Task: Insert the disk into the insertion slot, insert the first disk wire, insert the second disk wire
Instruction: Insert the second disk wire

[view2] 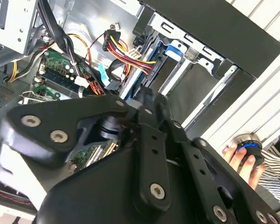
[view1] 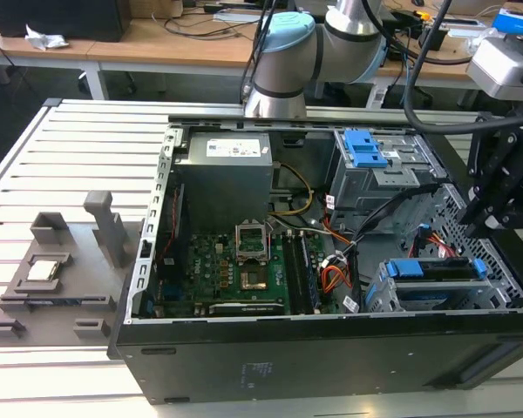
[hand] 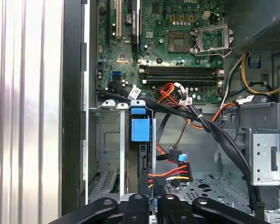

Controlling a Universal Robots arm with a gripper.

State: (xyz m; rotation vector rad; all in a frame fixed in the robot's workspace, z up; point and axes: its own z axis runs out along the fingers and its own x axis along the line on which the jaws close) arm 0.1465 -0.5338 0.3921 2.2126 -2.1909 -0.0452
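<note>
My black gripper hangs over the open black computer case, at the corner on the exterior view's right. It is above the low grey metal insertion slot with perforated sides. My gripper is closed; I see nothing held in it.

The disk, a flat drive clipped in a bright blue plastic frame, sits inside that slot. In the first wrist view the disk shows edge-on between the slot's grey walls. Just beside it lie a bundle of red, yellow and black wires ending in a black connector, and a red cable with a blue plug. The blue plug is not plugged into the disk; I cannot tell whether the bundle is. Beyond the slot lies the green motherboard.

In the second wrist view a person's hand rests on a round blue-and-black knob, outside the case by the white slatted table.
</note>
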